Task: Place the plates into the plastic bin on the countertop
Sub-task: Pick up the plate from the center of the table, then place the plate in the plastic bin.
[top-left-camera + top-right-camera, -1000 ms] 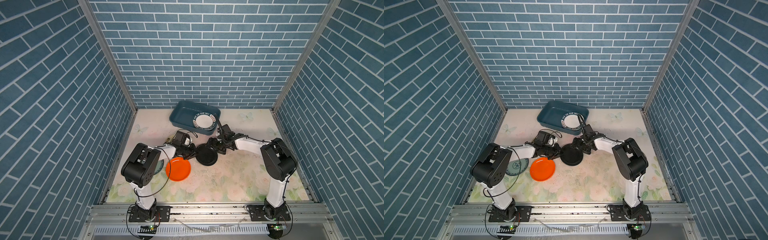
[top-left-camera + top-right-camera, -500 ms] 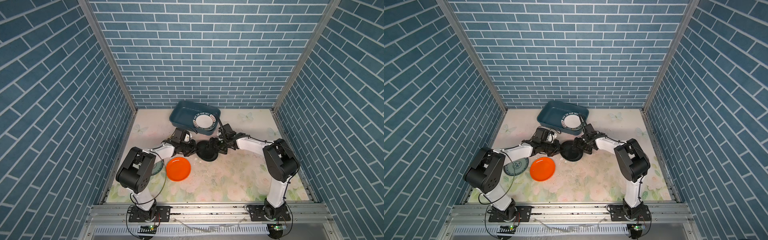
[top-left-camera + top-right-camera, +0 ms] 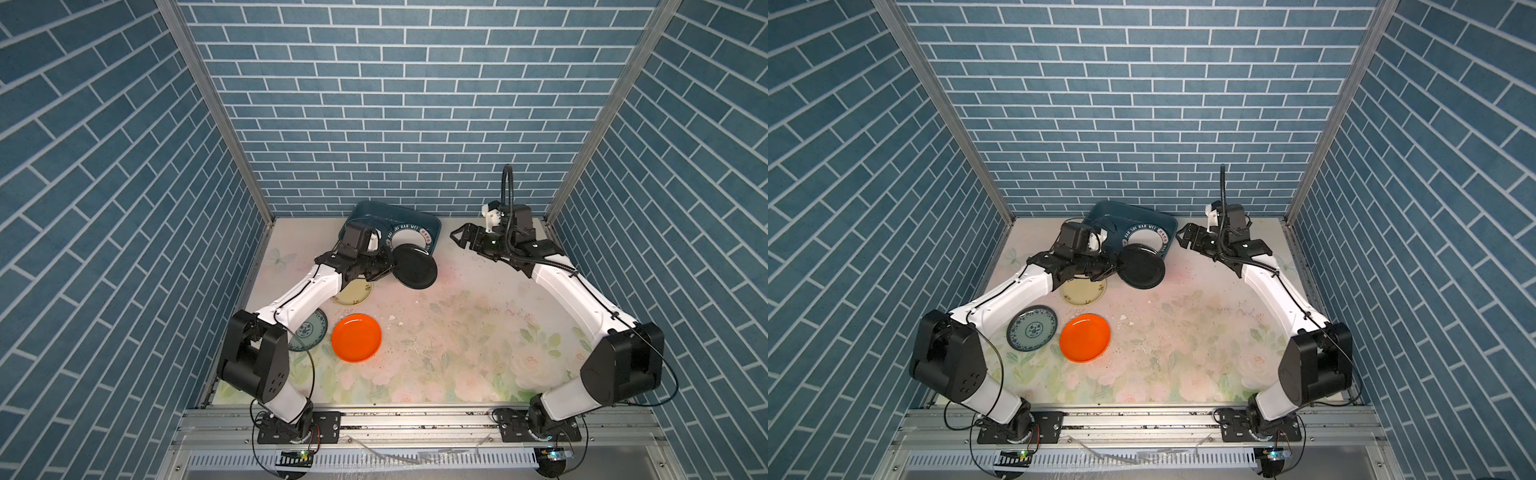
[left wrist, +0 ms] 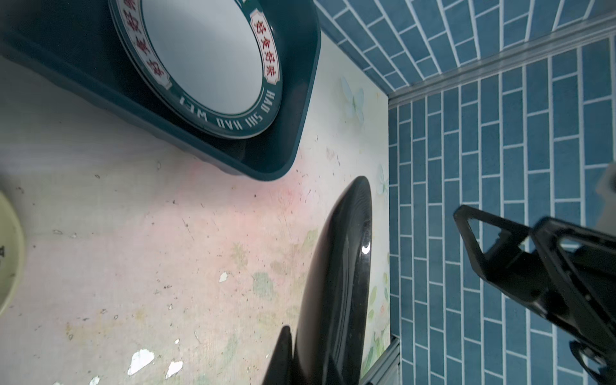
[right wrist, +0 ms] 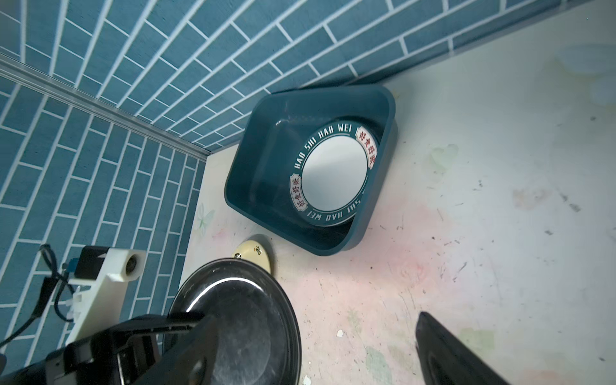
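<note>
The right gripper [image 3: 456, 240] had withdrawn, open and empty; the left gripper [image 3: 390, 266] alone pinched 1 black plate [image 3: 416, 267], the plastic bin [image 3: 435, 226] just beyond. 1 lettered plate [image 3: 409, 240] lay inside; 1 yellow plate [image 3: 354, 293], 1 teal plate [image 3: 1032, 328] and 1 orange plate [image 3: 356, 337] lay in front, to the left.

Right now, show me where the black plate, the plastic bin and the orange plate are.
black plate [image 3: 415, 267]: top view, middle of its tilted face.
plastic bin [image 5: 266, 156]: right wrist view, bare part of its inside.
orange plate [image 3: 1085, 343]: top view, centre of the plate.
</note>
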